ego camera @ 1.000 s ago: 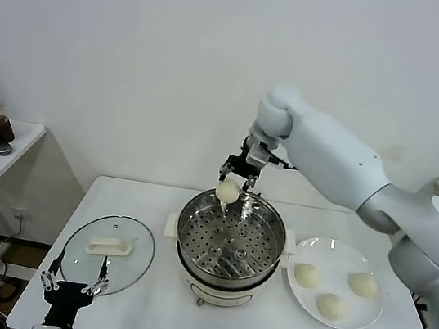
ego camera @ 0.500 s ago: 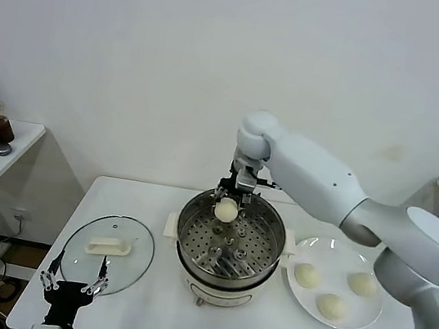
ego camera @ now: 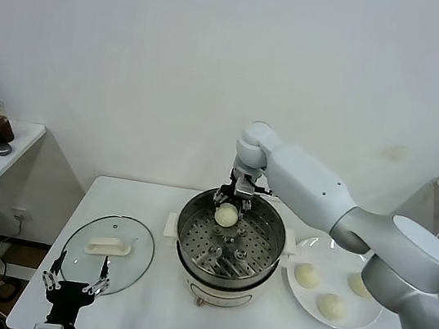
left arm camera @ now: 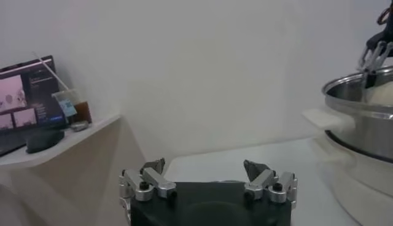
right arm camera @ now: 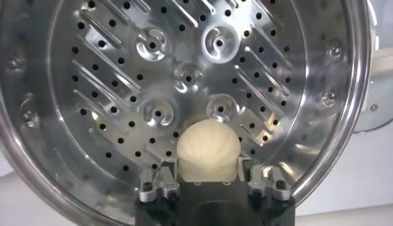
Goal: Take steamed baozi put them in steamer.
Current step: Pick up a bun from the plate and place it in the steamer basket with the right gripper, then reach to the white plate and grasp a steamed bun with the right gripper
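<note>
The steamer [ego camera: 270, 265] stands mid-table, a shiny steel pot with a perforated tray [right arm camera: 123, 80] on a cream base. My right gripper [ego camera: 228, 213] is opening around a cream-white baozi [ego camera: 227, 215] inside the far part of the pot, just above the tray; the right wrist view shows the bun [right arm camera: 207, 150] between the fingers [right arm camera: 164, 172]. Three more baozi [ego camera: 307, 275] [ego camera: 331, 306] [ego camera: 362, 285] lie on the white plate [ego camera: 308, 250] right of the steamer. My left gripper [ego camera: 74, 282] is open and empty, parked low at the table's front left.
A round glass lid [ego camera: 81, 261] with a white handle [ego camera: 109, 245] lies left of the steamer. A side table [ego camera: 6, 157] with a cup and mouse stands far left. The steamer's rim [left arm camera: 359, 83] shows in the left wrist view.
My right gripper has lowered the baozi from above the steamer's far rim down into the pot. The left arm has not moved.
</note>
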`<state>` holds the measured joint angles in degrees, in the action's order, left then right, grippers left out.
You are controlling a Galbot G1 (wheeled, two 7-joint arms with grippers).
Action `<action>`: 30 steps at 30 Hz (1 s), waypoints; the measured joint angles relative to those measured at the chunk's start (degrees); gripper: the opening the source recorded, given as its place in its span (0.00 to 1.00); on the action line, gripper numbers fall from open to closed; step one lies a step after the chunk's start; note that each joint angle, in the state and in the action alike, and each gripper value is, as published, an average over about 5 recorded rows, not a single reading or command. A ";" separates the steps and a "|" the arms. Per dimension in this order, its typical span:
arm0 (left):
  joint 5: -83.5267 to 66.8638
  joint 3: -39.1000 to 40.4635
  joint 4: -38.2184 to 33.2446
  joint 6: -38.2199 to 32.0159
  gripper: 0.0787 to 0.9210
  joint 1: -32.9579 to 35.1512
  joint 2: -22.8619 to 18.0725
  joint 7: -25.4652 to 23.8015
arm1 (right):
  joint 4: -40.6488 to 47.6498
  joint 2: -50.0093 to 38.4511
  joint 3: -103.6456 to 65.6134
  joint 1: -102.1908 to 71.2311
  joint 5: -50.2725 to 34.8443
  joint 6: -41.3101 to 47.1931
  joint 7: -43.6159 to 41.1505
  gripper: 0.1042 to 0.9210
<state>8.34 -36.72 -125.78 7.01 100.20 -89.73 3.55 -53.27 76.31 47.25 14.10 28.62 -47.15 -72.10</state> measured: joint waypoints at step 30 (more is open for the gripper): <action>-1.22 0.35 -1.24 1.64 0.88 -0.07 0.94 -1.58 | -14.31 -24.09 5.07 14.69 -35.45 50.61 -3.92 0.88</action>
<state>7.12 -36.37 -127.01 8.65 100.13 -88.80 1.97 -67.58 52.22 52.32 28.79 -6.83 3.46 -76.03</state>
